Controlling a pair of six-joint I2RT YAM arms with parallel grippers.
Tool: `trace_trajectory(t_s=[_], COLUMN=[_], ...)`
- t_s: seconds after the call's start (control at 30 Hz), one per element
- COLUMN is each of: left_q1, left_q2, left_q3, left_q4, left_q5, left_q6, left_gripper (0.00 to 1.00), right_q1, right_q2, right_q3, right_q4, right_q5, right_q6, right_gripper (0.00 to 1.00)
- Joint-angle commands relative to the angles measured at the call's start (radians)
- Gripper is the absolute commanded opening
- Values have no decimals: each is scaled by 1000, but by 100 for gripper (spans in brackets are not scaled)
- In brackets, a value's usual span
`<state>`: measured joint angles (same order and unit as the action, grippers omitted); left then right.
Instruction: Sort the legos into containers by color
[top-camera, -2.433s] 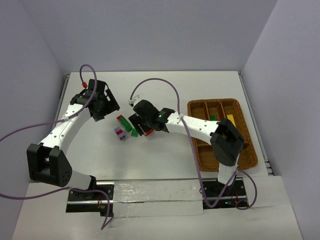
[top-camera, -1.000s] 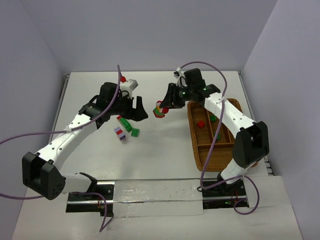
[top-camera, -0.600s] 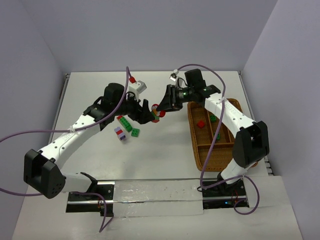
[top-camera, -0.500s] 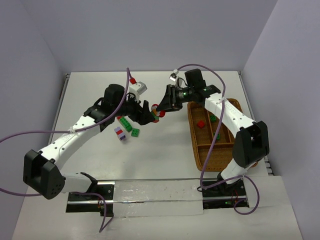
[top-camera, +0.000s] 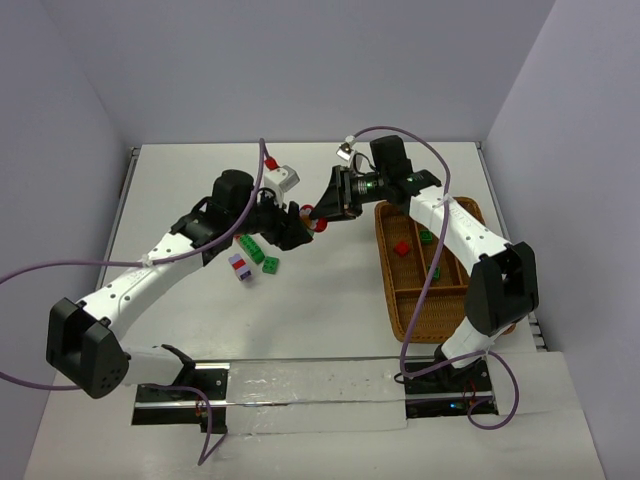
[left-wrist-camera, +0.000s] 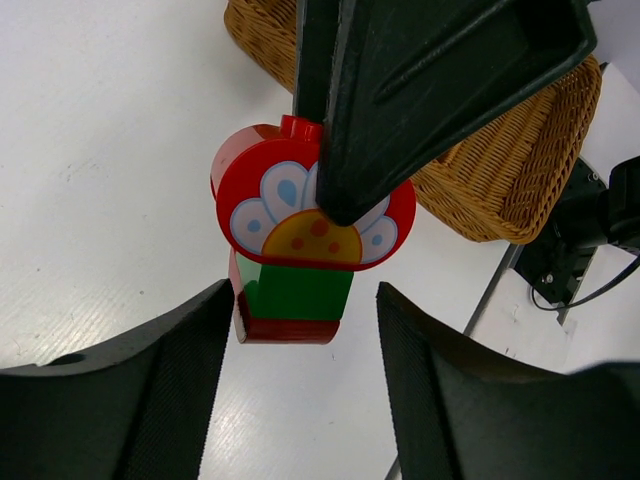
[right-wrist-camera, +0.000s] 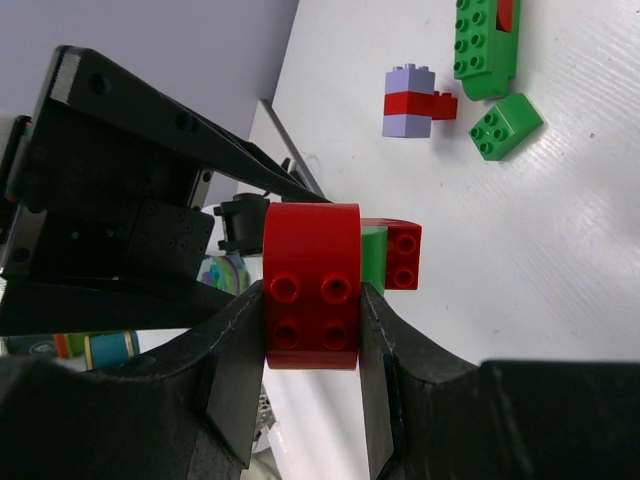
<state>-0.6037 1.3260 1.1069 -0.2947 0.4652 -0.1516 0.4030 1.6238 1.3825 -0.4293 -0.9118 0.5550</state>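
Red lego stack (left-wrist-camera: 296, 290) — left claw (left-wrist-camera: 305, 305) has narrowed around it.

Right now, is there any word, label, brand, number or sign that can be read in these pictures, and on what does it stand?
Readable text: none in any view.
Red round brick: it carries only a printed flower picture, with no letters or numbers.
Blurred coloured object, lower left of the right wrist view: too blurred to tell whether it bears any writing.
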Motion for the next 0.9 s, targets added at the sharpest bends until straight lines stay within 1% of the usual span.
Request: trace_trajectory(t_s=[0.0,0.1,0.13,0.17,0.2,0.27,0.3,0.33,0.43,0.5,0.6,0.7,0.77,0.87], left_q1=[-12,-19,-20,-21,-21,-21,-20,-19,-20,-20,-19,-19,-19,-18], left_q2=[13,19,19,22,24,31,36,38,29,13,-16,-32,-34,-24], left_q3=[41,47,47,51,51,61,64,67,52,30,-4,-26,-34,-33], left_q4=[43,45,46,46,46,41,35,27,15,17,16,18,25,38], left_q5=[-14,-35,-37,-37,-37,-43,-43,-41,-31,-29,-42,-55,-64,-82], left_q6=[19,14,12,12,12,11,14,15,19,17,9,-6,-24,-55], left_gripper=[64,57,52,43,36,11,3,0,0,0,0,0,0,0], right_q1=[-3,-1,-1,-2,-3,-3,-4,-5,-35,-69,-133,-176,-196,-211], right_q2=[-21,-19,-16,-15,-15,-13,-13,-14,-27,-49,-106,-171,-206,-210], right_q3=[-2,-2,-1,0,0,-3,-3,-4,-20,-31,-42,-60,-101,-145], right_q4=[73,72,65,63,61,62,61,58,53,36,-34,-127,-148,-194], right_q5=[-50,-47,-46,-47,-47,-51,-50,-50,-20,38,260,607,779,951], right_q6=[35,41,39,37,37,33,31,30,32,35,19,-30,-70,-119], right_gripper=[0,0,0,0,0,0,0,0,0,0,0,0,1,1])
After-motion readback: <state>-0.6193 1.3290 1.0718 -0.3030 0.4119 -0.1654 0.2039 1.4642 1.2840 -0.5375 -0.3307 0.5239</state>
